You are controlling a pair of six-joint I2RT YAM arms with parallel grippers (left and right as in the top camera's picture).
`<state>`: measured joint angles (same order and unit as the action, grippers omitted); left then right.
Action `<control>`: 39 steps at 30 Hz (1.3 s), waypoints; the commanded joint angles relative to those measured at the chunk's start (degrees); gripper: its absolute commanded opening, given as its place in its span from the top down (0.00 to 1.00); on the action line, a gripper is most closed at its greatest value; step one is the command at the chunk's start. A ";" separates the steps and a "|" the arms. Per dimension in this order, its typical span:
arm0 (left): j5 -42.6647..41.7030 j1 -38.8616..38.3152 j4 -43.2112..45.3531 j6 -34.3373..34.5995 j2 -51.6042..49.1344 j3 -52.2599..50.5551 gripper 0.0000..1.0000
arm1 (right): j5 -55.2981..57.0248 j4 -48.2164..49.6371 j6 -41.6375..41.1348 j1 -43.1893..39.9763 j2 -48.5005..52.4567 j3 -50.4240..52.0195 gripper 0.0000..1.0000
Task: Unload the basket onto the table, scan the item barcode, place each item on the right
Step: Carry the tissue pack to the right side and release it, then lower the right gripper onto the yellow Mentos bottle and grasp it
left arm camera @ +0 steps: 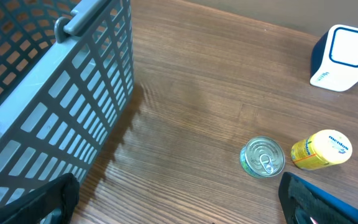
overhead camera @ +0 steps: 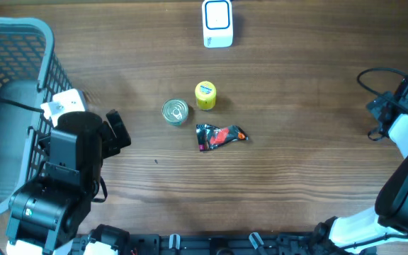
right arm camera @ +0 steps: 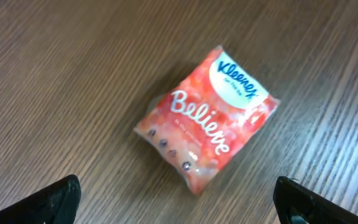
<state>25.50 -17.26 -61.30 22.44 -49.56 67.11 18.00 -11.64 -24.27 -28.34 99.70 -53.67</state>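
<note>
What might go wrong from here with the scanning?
The Kleenex pack lies flat, brand side up, no barcode showing: it may reach the scanner wrong face out. It is soft, so jaws could pinch only film and slip. The can and yellow tub sit close; grabbing one may knock the other.

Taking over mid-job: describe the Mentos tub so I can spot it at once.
Start at the white scanner at the far edge of the table and come toward the robot to the cluster of three small items mid-table. The Mentos tub is the one nearest the scanner, just right of the silver tin can. It alone is yellow, with blue lettering on its lid.
</note>
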 commanded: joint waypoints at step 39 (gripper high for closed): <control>0.74 -0.11 -3.93 5.29 5.60 0.35 0.00 | -22.03 -26.23 7.63 60.50 11.72 -36.30 0.00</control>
<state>25.52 -17.26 -65.21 26.92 -44.01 67.11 -7.42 -36.88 -18.46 30.72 106.45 -85.69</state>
